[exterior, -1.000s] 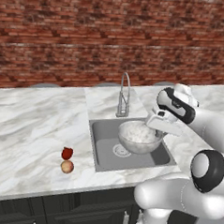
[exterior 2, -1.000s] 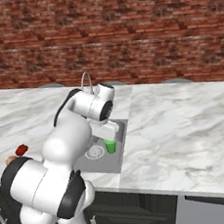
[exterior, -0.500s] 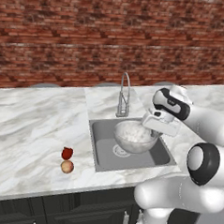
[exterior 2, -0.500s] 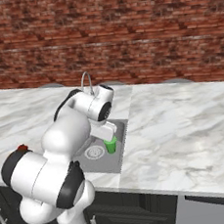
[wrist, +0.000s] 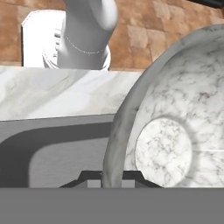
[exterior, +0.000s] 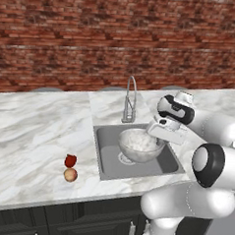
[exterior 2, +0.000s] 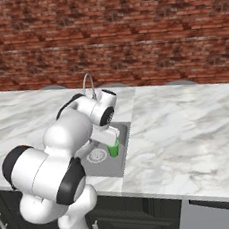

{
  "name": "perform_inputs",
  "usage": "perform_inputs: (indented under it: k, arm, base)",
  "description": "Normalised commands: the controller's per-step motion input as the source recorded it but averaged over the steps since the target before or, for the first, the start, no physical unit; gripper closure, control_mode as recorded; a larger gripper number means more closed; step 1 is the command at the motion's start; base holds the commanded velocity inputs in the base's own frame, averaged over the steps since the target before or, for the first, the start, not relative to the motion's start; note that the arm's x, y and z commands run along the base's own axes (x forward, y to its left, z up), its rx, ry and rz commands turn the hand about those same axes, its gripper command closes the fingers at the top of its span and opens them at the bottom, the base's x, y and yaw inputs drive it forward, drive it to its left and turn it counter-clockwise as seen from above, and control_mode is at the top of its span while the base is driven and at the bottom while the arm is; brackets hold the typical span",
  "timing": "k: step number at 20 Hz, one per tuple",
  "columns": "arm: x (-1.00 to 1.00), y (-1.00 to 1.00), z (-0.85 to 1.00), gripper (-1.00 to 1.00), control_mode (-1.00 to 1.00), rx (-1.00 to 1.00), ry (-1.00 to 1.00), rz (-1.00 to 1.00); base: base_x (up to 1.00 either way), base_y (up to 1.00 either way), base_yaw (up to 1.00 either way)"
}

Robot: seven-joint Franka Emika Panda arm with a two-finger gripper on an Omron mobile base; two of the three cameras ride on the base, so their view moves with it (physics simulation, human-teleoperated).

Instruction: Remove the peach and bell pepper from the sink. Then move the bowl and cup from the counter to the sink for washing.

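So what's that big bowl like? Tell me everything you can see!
The bowl is wide, round and silvery-grey outside, with a mottled white marble-looking inside and a flat round bottom, seen clearly in the hand view. It sits over the sink, tipped a little. The gripper is pinched shut on its rim, one finger on either side of the wall.

I'm looking at a kitchen. A white marble tabletop with grey veins runs across the middle of the frame, above dark cabinets along the bottom edge. A grey steel sink is set into it at centre, with an arched chrome faucet behind. A red brick wall spans the top.
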Motion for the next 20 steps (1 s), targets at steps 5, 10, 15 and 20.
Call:
perform_inputs:
  k: [5,10,15,20]
  arm:
    - [0.09,0.03,-0.17,1.00,-1.00,0.00,0.00,0.00]
    - [0.08,0.05,-0.17,1.00,-1.00,0.00,0.00,0.00]
    - [0.07,0.07,-0.18,1.00,-1.00,0.00,0.00,0.00]
    - [0.08,0.08,-0.18,1.00,-1.00,0.00,0.00,0.00]
  base:
    - [0.00,0.00,0.00]
    - [0.00,0.00,0.00]
    - [0.00,0.00,0.00]
    - [0.00,0.00,0.00]
